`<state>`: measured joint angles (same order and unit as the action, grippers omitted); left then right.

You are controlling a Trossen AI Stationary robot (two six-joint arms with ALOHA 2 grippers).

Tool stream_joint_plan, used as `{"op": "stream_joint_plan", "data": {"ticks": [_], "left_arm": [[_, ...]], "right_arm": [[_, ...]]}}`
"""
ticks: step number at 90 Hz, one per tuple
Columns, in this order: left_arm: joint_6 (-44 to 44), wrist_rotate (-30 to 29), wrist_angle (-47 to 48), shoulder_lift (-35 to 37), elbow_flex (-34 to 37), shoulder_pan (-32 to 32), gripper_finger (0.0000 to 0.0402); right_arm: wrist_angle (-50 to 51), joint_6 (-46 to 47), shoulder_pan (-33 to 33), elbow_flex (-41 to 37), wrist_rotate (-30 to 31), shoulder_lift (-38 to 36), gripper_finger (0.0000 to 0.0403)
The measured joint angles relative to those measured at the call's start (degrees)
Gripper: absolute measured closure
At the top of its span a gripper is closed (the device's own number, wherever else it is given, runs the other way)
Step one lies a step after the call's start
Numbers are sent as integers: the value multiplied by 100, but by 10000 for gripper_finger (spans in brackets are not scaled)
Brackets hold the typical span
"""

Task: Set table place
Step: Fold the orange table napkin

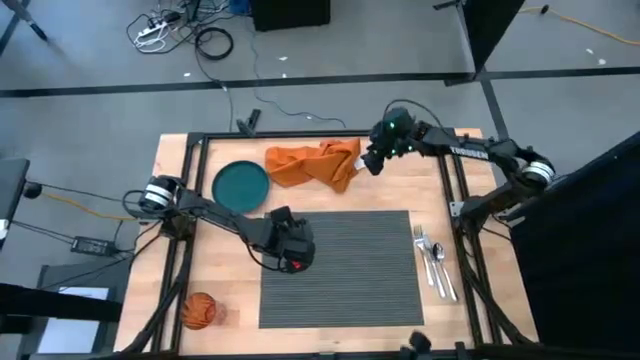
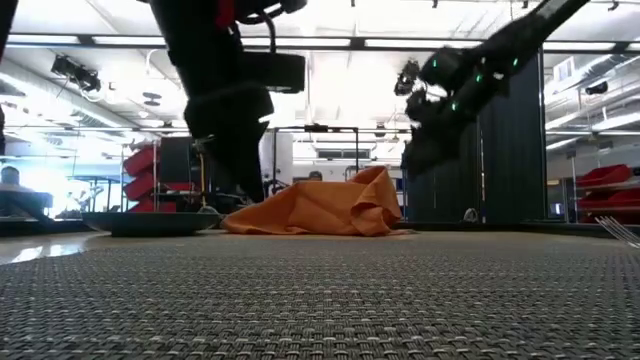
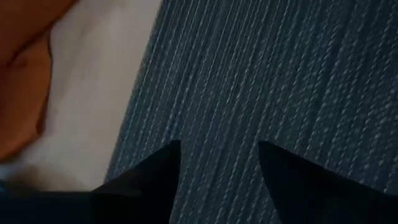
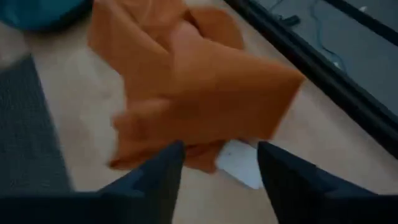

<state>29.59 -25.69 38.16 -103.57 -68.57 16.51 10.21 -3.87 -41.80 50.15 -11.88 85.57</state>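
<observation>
The dark grey placemat (image 1: 337, 267) is lying flat on the light wood worktop (image 1: 225, 285), and everything else is sitting around it. Just beyond its far edge the orange napkin (image 1: 315, 163) is lying crumpled in a loose heap, with the teal plate (image 1: 241, 186) just beside the napkin, off the placemat's far left corner. The fork, knife and spoon (image 1: 434, 262) are lying side by side on bare wood just off the placemat's right edge. The orange ball (image 1: 199, 311) is resting near the placemat's near left corner.

The left tool (image 3: 219, 165) is hovering over the placemat's left edge, its fingers spread apart and pinching nothing. The right tool (image 4: 220, 163) is hanging by the right end of the napkin, beyond the placemat's far right corner, its fingers also spread with nothing between them.
</observation>
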Motion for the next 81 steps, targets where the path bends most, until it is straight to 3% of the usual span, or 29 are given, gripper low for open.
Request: {"op": "stream_joint_plan", "data": {"ticks": [11, 24, 35, 58, 69, 81], "left_arm": [[-3, 51, -223, -11, 74, 4, 200], [-57, 85, -366, -7, 115, 4, 200], [-69, 83, -425, -2, 111, 4, 200], [-81, 25, -465, -4, 111, -1, 200], [-93, 21, -522, -4, 111, -2, 200], [-103, 11, -613, -4, 111, -6, 200]], "right_arm": [[-252, -837, -261, 0, -94, 606, 169], [-753, -1409, -378, -2, -493, 1090, 164], [-1070, -1827, -406, -2, -581, 1263, 170], [-1787, -1943, -379, 0, -1579, 1282, 183], [-1787, -1746, -369, 0, -1985, 1282, 230], [-1822, -1629, -302, 0, -2725, 1282, 339]]}}
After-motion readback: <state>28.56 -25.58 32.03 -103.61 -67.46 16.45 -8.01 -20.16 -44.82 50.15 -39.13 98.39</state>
